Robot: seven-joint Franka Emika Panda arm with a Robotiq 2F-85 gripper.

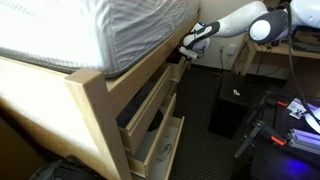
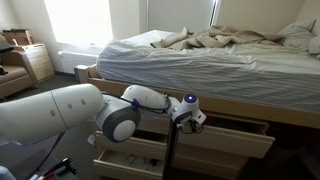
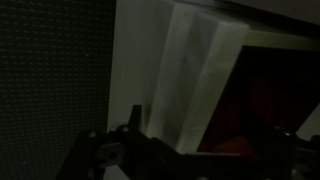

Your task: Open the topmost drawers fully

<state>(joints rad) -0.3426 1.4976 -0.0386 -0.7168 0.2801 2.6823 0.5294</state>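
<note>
Pale blond-wood drawers sit under the bed frame. In an exterior view the topmost drawer (image 1: 150, 97) stands partly pulled out, with a lower drawer (image 1: 160, 142) open below it. In an exterior view a topmost drawer (image 2: 235, 137) juts out to the right of my gripper (image 2: 191, 119). My gripper (image 1: 187, 44) is up against the bed's side, at the far end of the top drawer row. In the dim wrist view my gripper (image 3: 215, 128) looks open, with a pale wood panel (image 3: 190, 70) of the drawer just ahead of it. It holds nothing that I can see.
The mattress (image 1: 90, 35) with grey sheets rests on the frame. A thick wooden bedpost (image 1: 95, 125) stands near the drawers. A black box (image 1: 232, 108) and cables lie on the dark floor beside the bed. A small wooden nightstand (image 2: 35, 62) stands by the window.
</note>
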